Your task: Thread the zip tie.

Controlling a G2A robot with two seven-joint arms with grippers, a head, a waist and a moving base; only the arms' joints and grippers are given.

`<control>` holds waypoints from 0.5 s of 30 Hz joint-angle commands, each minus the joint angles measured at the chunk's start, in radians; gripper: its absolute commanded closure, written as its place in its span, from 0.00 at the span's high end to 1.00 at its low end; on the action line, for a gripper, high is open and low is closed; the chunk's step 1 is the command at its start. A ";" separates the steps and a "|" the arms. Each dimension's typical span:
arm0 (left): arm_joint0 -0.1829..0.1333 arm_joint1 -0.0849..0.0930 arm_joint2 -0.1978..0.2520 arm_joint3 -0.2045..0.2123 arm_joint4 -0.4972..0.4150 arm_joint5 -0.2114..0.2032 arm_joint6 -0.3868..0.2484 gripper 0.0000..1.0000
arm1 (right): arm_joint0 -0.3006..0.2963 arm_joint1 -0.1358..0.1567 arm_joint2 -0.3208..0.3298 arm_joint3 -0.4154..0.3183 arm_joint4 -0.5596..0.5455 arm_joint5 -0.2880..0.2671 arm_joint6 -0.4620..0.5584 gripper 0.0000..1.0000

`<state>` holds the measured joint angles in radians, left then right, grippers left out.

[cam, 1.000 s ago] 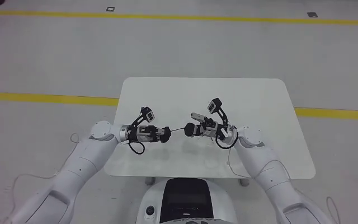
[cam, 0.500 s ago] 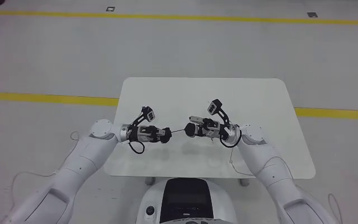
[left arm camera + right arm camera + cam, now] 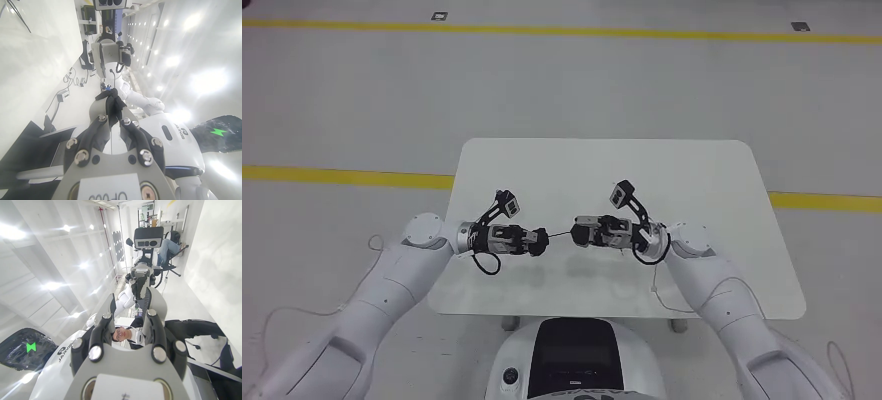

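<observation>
**Zip tie spans two grippers above white table**

A thin, dark zip tie (image 3: 558,235) stretches as a nearly straight line in the air over the middle of the white table (image 3: 692,180), running from 9 o'clock to 3 o'clock.

At its 9 o'clock end the left gripper (image 3: 540,240) has it pinched. In the left wrist view the black-covered fingers (image 3: 94,130) converge to closed tips, and a fine dark strand runs between them toward those tips.

At the 3 o'clock end sits the right gripper (image 3: 578,233), facing the left one nose to nose. In the right wrist view its fingers (image 3: 151,321) stand apart with a clear gap, clamping nothing that can be seen.

The strap is too thin, seen from above, to tell whether its tip touches that gripper or stops just beside it. The tie's head and locking slot cannot be made out, and the gripped end is hidden under the black wrapping on the left fingertips.

Beyond the grippers, toward 12 o'clock, lies the far half of the table. Past it is grey floor crossed by a yellow line (image 3: 342,177) level with the table, and a second yellow line (image 3: 542,30) lies farther off.
</observation>
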<state>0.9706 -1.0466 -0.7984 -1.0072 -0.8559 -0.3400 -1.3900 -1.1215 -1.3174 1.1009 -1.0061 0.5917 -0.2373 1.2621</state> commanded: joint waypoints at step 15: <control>0.000 0.000 0.000 0.000 0.000 0.000 0.000 0.00 | 0.017 0.002 -0.033 0.020 -0.010 -0.032 0.049 0.20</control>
<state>0.9706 -1.0466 -0.7984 -1.0072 -0.8559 -0.3400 -1.3900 -1.1056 -1.3160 1.0692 -0.9869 0.5821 -0.2686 1.3107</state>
